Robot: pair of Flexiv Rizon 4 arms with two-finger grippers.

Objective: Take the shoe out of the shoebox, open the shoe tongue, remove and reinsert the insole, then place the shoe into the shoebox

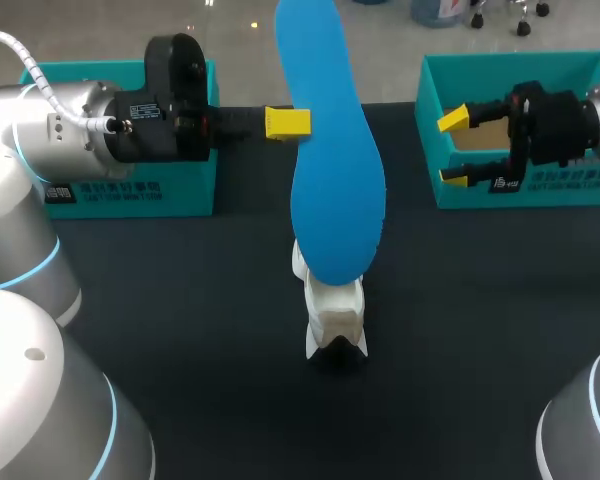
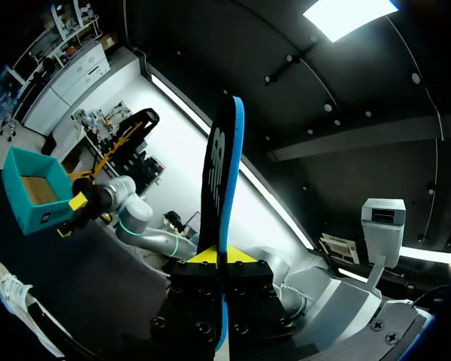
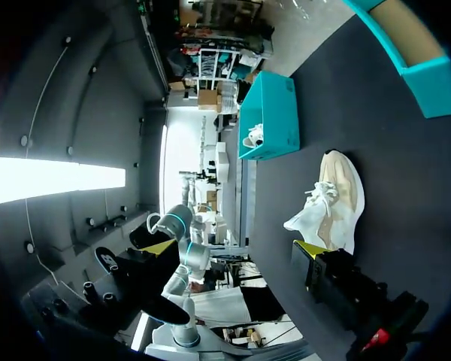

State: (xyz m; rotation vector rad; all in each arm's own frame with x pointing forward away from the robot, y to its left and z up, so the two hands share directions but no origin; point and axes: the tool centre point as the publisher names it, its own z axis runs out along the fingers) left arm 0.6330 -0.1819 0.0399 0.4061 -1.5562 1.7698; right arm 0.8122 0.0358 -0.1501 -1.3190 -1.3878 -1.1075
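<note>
A long blue insole (image 1: 332,150) hangs upright above the middle of the table, its lower end in front of the white shoe (image 1: 332,305) that lies on the dark tabletop. My left gripper (image 1: 287,122) is shut on the insole's edge at mid-height. In the left wrist view the insole (image 2: 222,180) stands edge-on between the yellow tips, one face black. My right gripper (image 1: 454,148) is open and empty, over the front of the right teal shoebox (image 1: 520,70). In the right wrist view the shoe (image 3: 334,199) stands on its sole ahead of the gripper.
A second teal box (image 1: 185,185) stands at the back left, partly behind my left arm; a white item sits at its open side (image 3: 253,136). The table (image 1: 180,330) is dark cloth.
</note>
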